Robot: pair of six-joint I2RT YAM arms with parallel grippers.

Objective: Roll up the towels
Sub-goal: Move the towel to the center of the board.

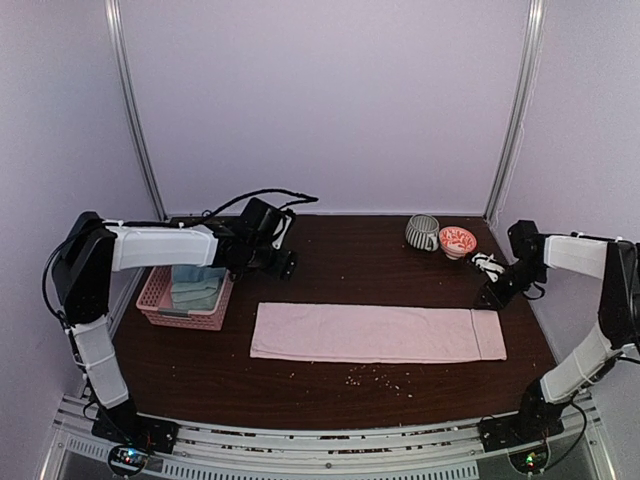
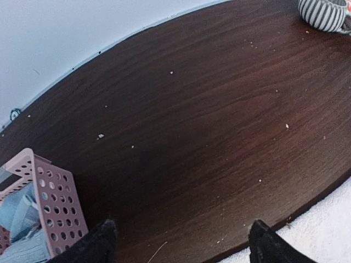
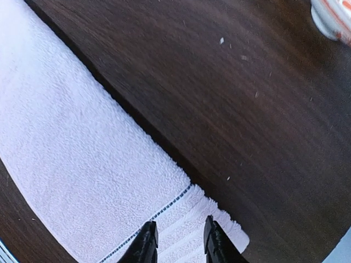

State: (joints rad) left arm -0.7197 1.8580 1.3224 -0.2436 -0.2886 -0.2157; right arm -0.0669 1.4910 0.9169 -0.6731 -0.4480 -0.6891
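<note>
A light pink towel [image 1: 375, 333] lies spread flat as a long strip across the middle of the table. Over its right end hovers my right gripper [image 1: 490, 298]. In the right wrist view that gripper [image 3: 180, 241] stands above the towel's [image 3: 82, 159] stitched hem near the far corner, its jaws a narrow gap apart, and the cloth beneath lies flat and unpinched. My left gripper [image 1: 285, 262] is at the back left beside the basket, apart from the towel. It [image 2: 184, 244] is wide open over bare wood, and only a towel corner [image 2: 329, 227] shows at lower right.
A pink perforated basket [image 1: 160, 300] holding pale blue cloths [image 1: 197, 285] stands at the left edge; its corner [image 2: 55, 208] sits close to my left fingers. A striped mug [image 1: 422, 232] and a red patterned bowl [image 1: 458, 241] stand at the back right. Crumbs dot the wood.
</note>
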